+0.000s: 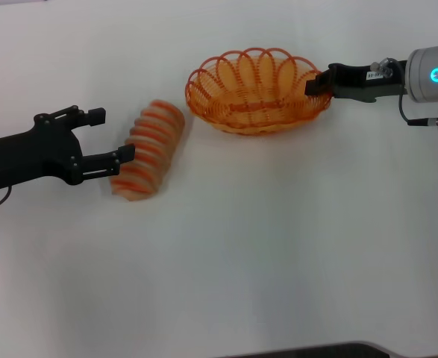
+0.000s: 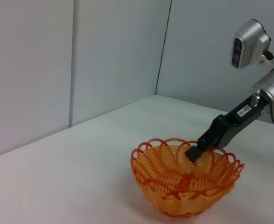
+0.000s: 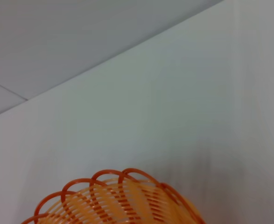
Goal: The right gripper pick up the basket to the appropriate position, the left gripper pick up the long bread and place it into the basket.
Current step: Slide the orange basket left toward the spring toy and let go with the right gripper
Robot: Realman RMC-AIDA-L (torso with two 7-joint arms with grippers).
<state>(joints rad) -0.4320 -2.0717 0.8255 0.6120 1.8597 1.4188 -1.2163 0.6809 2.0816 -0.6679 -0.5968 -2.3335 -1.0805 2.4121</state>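
Observation:
The long bread [image 1: 150, 149], pale tan with orange stripes, lies slanted on the white table at centre left. My left gripper [image 1: 110, 136] is open just to the left of it, with its nearer fingertip [image 1: 123, 156] at the loaf's side and nothing held. The orange wire basket [image 1: 257, 89] sits at the back, right of centre. My right gripper [image 1: 317, 83] is shut on the basket's right rim. The left wrist view shows the basket [image 2: 186, 182] with the right gripper [image 2: 195, 151] pinching its rim. The right wrist view shows only the basket's scalloped rim [image 3: 118, 200].
The white table [image 1: 263, 246] stretches bare in front of the bread and basket. Grey walls [image 2: 80, 60] stand behind the table in the left wrist view. A dark edge [image 1: 330, 350] shows at the table's front.

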